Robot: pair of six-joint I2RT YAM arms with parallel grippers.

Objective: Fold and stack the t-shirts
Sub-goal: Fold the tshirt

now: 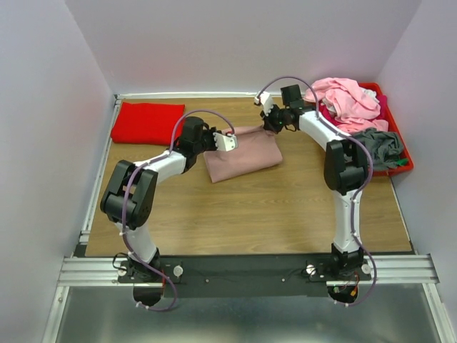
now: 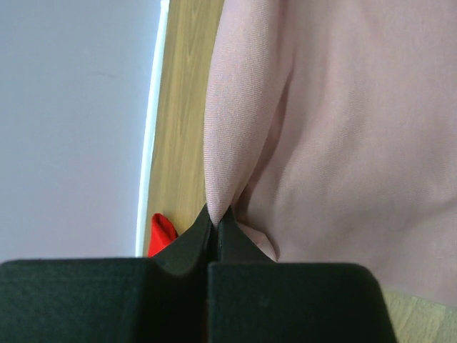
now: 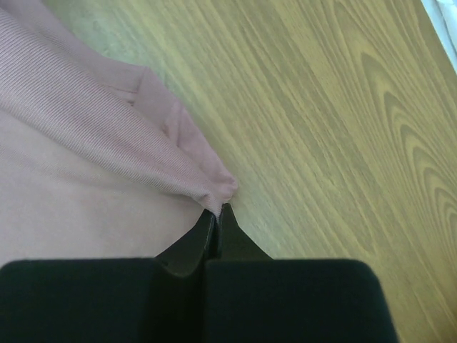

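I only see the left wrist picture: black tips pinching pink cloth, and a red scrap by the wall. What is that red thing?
Observer: A bright red t-shirt, folded flat at the far left corner of the table.
Visitor: Is the other arm busy?
Observer: Yes, the right gripper is shut on another corner of the same dusty-pink t-shirt.
Visitor: Any more shirts around?
Observer: A loose pile of them sits in a red bin at the far right.
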